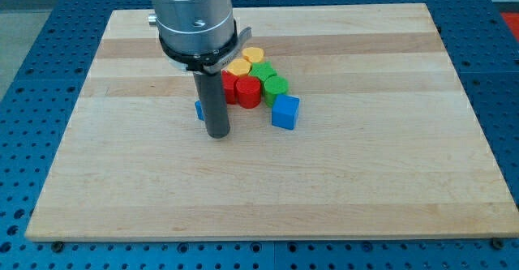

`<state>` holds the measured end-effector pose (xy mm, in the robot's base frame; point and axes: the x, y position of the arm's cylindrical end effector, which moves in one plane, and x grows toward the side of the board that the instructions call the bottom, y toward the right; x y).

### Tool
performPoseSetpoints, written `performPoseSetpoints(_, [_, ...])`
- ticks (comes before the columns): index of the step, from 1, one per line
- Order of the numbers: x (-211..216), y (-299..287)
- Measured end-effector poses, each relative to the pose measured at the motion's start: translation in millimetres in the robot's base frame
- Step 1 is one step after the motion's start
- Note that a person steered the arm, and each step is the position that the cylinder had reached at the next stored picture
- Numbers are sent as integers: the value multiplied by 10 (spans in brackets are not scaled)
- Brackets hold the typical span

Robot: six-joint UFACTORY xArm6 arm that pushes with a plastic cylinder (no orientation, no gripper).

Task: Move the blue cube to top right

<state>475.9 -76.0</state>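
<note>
The blue cube (285,112) sits on the wooden board (365,181) a little right of centre, at the lower right of a cluster of blocks. My tip (217,134) rests on the board to the left of the cube, about a cube's width and a half away, not touching it. A second blue block (199,109) peeks out just left of the rod, mostly hidden behind it.
The cluster above the cube holds a red cylinder (247,92), another red block (229,87) partly behind the rod, two green blocks (274,85) (261,72) and two yellow blocks (240,66) (254,55). The board lies on a blue perforated table (32,75).
</note>
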Motion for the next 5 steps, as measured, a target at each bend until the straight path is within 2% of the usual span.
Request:
performPoseSetpoints(2, [0,64])
performPoseSetpoints(5, [-181,697])
